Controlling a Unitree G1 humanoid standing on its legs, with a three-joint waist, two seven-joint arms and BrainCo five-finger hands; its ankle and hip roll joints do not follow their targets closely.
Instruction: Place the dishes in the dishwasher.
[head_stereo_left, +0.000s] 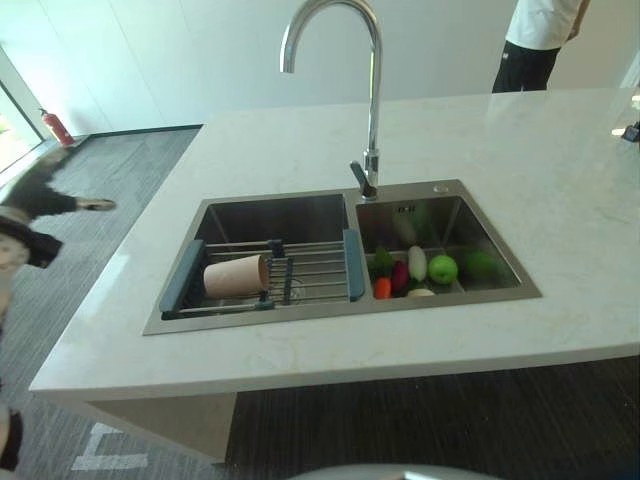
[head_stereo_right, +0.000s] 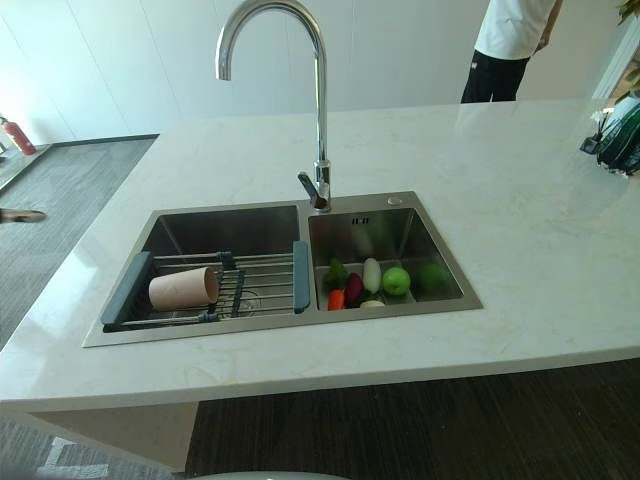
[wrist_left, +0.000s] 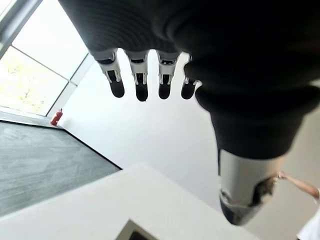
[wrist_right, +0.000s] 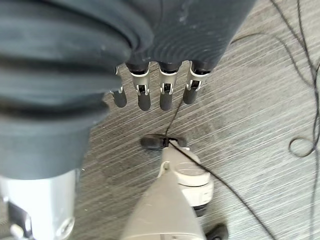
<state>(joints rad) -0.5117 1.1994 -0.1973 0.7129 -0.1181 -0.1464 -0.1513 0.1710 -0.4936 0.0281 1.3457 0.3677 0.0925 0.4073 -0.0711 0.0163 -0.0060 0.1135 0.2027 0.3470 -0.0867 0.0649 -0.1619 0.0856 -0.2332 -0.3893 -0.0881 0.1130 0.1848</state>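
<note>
A beige cup (head_stereo_left: 236, 276) lies on its side on a wire rack (head_stereo_left: 315, 270) that spans the left basin of the steel sink (head_stereo_left: 300, 322). My left hand (head_stereo_left: 50, 198) is raised off the counter's left end, well away from the cup. Its fingers (wrist_left: 140, 82) hang straight and its thumb (wrist_left: 245, 190) stands apart, with nothing held. My right hand (wrist_right: 167, 92) hangs low over the grey floor, fingers relaxed and empty.
A tall chrome faucet (head_stereo_left: 372, 100) rises behind the sink. The right basin holds a green apple (head_stereo_left: 442, 268), a white vegetable (head_stereo_left: 417, 262), a carrot (head_stereo_left: 382, 288) and other produce. A dish holder (head_stereo_right: 620, 130) sits at the counter's right edge. A person (head_stereo_left: 535, 40) stands beyond the counter.
</note>
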